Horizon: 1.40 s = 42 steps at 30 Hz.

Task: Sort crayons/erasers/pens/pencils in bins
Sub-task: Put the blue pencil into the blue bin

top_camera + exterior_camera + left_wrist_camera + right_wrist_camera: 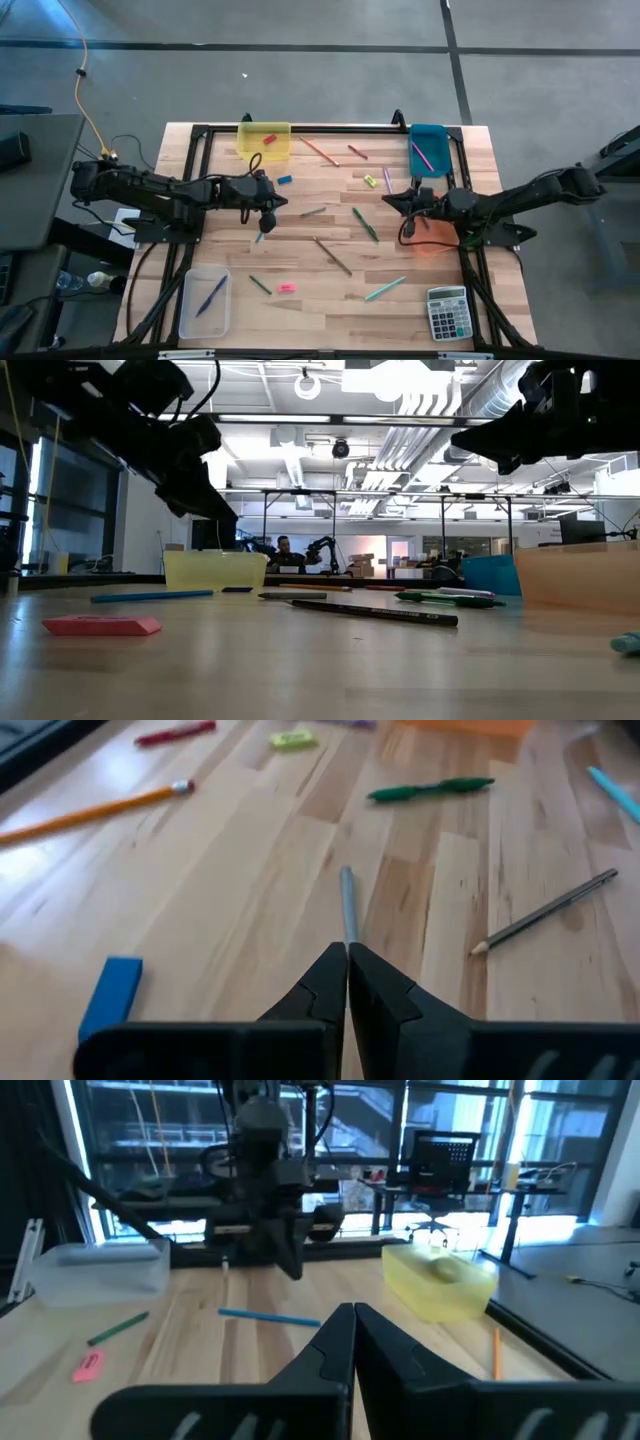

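My left gripper (pixel 283 204) (pixel 347 952) hangs shut above the table's left middle, tilted down; a grey stick (pixel 347 905) lies on the wood just beyond its tips. My right gripper (pixel 388 200) (pixel 353 1316) is shut and level, above the right middle. Erasers lie flat on the table: blue (pixel 285 180) (pixel 110 995), pink (pixel 286 288) (pixel 88 1365), yellow-green (pixel 371 181). A red one (pixel 268 139) lies in the yellow bin (pixel 248 146). The teal bin (pixel 436 140) holds a pink stick, and the clear bin (pixel 190 310) a blue pen. The orange bin (pixel 436 246) sits under my right arm.
Loose sticks are scattered over the wood: an orange pencil (pixel 320 152), a green pen (pixel 365 224), a dark pencil (pixel 333 256), a teal stick (pixel 385 289), a blue stick (pixel 268 1317). A grey calculator (pixel 448 312) lies at the near right corner. A black frame edges the table.
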Each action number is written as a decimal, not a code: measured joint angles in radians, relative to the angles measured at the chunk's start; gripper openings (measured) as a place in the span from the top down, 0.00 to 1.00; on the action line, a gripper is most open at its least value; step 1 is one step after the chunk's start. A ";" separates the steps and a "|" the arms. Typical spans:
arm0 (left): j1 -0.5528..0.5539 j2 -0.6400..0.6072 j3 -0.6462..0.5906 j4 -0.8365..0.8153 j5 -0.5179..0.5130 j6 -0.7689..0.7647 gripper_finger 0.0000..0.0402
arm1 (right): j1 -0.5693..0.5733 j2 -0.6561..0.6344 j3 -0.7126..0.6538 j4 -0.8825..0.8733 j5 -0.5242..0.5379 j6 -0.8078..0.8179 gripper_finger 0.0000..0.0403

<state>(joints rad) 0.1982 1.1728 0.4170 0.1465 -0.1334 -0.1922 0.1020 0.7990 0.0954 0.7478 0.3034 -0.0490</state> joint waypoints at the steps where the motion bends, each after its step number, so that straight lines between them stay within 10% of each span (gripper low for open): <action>1: -0.016 0.000 0.014 -0.035 -0.023 -0.025 0.98 | 0.000 0.000 0.001 0.003 -0.002 -0.006 1.00; 16: -0.246 0.029 0.218 -0.554 -0.218 -0.513 0.89 | 0.000 0.000 0.001 -0.034 -0.006 -0.022 1.00; 42: -0.224 0.141 0.198 -0.718 -0.028 -0.844 0.65 | 0.000 -0.002 0.002 -0.033 -0.005 -0.008 1.00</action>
<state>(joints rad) -0.0259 1.3136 0.6151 -0.5720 -0.1612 -1.0366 0.1020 0.7975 0.0971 0.7146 0.2985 -0.0570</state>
